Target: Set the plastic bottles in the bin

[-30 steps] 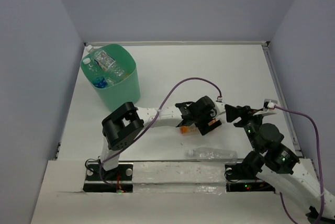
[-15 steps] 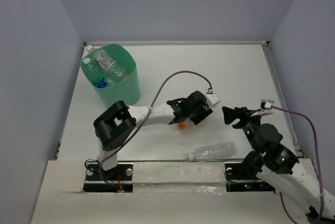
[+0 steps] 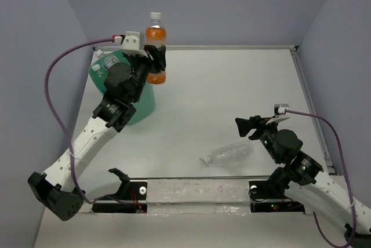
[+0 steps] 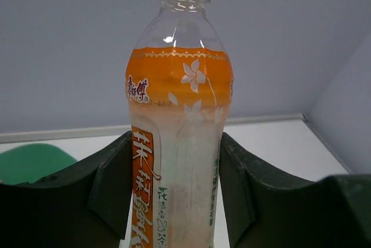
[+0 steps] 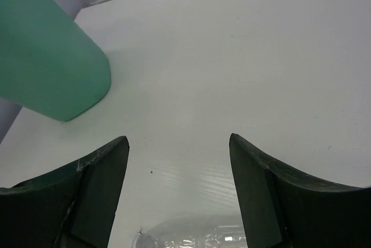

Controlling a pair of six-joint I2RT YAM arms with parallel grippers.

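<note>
- Two bottles are outside the bin (image 3: 147, 95): an orange bottle (image 3: 154, 35) in the air and a clear bottle (image 3: 227, 153) lying on the desk (image 3: 232, 80).
- The left end effector (image 3: 155, 62) is clamped on the orange bottle. One finger presses each side of the lower body, just under the orange band.
- That bottle stands upright with its white cap on top. A grip low on the body probably leaves it steady and keeps the fingers off the narrow neck.
- It is carried high, well above the green rim, most likely so its base clears the tall wall on the way in.
- From overhead it sits at the bin's right edge. Whether it is truly over the opening cannot be told, since height shifts where it appears.
- The left arm stretches across the bin and hides most of the inside, so the contents cannot be counted.
- The right end effector (image 5: 178, 184) is spread wide and holds nothing.
- It points toward the green tub from the right side of the desk, with the clear bottle lying just below and in front of its fingers.
- That wide spread suits a crinkly body lying on its side, so this arm looks ready to pick it up.
- The step in hand looks like the drop: move the orange bottle over the opening, then let go.
- Judged from this, the task is near its end, with one bottle waiting on the desk.
</note>
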